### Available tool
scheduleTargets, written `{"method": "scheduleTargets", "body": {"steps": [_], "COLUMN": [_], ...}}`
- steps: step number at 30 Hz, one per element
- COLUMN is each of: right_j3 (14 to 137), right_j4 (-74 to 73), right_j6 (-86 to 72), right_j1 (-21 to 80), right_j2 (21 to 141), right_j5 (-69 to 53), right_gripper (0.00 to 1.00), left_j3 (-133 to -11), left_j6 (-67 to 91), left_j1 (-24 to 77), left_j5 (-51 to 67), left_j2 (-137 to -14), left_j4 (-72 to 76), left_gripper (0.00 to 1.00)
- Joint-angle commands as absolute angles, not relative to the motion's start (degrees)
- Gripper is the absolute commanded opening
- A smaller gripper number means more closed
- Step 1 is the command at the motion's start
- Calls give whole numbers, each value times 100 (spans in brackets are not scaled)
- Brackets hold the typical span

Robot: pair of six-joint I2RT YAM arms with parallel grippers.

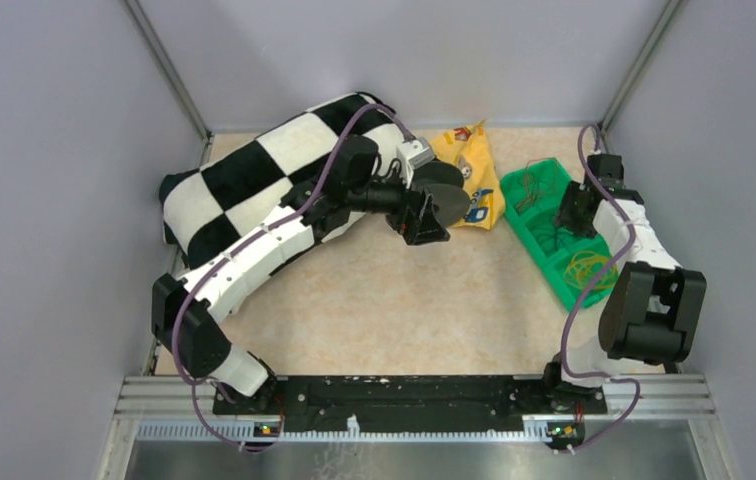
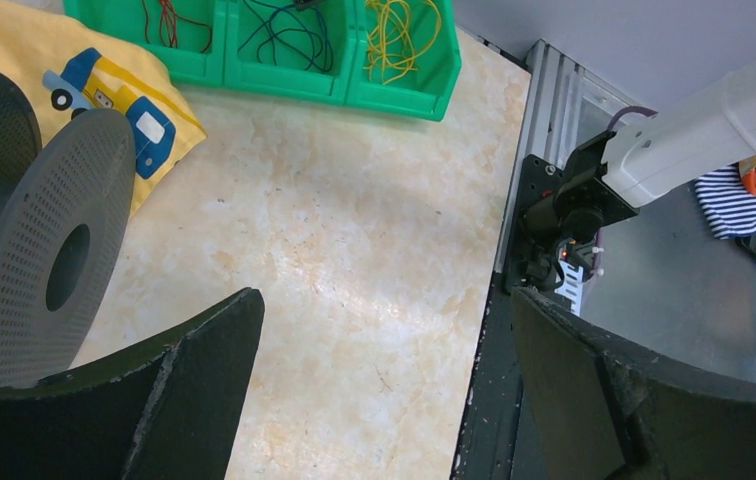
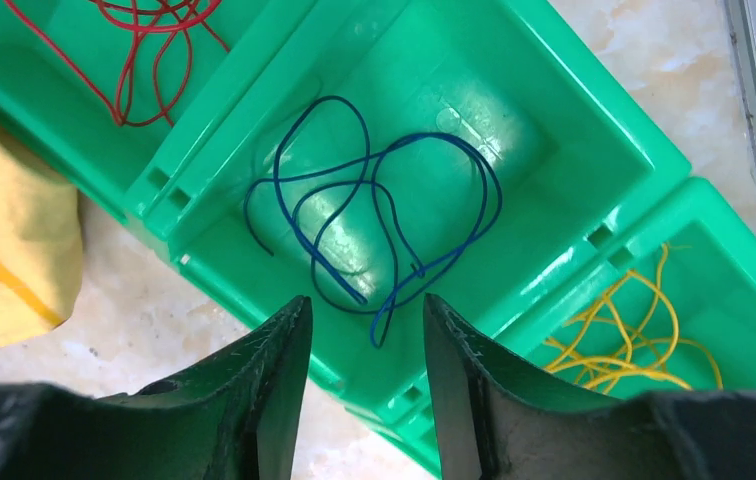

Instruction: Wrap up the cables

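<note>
Nothing wound on the spool (image 2: 49, 265) yet; the cables (image 3: 369, 183) lie loose in the green tray (image 3: 554, 130). My right gripper (image 3: 366, 300) hangs half-open, empty, just over the blue one. My left gripper (image 2: 386, 298) gapes wide beside the spool.

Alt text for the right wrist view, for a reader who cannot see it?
A loose blue cable lies looped in the middle compartment of a green tray, just beyond the right arm's dark jaws, which stand slightly apart. The neighbouring compartments hold a red cable and a yellow cable; a yellow cloth lies beside the tray.
</note>
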State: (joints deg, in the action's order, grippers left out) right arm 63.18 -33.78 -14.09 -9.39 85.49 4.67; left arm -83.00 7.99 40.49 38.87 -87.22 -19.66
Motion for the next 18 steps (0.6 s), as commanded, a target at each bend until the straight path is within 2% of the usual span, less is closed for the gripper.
{"method": "scheduleTargets", "body": {"steps": [1, 4, 11, 18], "right_j3": [6582, 6591, 6414, 6120], "right_j4": [-2963, -2853, -2441, -1786], "right_j6": [-896, -523, -27, 422], "right_j1": [-816, -642, -223, -187], "right_j2": [8750, 8946, 9350, 9498], "right_j5": [510, 557, 1213, 1497], "right_gripper": [44, 43, 48, 36], "left_j3": [-8218, -8184, -8040, -7856], "left_j6": [789, 781, 849, 879], "left_j1": [4034, 4030, 4029, 4026], "left_j5": [3813, 3800, 3780, 3721], "left_j2": [-8664, -8653, -8603, -8458], "left_j4": [-1671, -1656, -1583, -1545], "left_gripper": [99, 99, 99, 99]}}
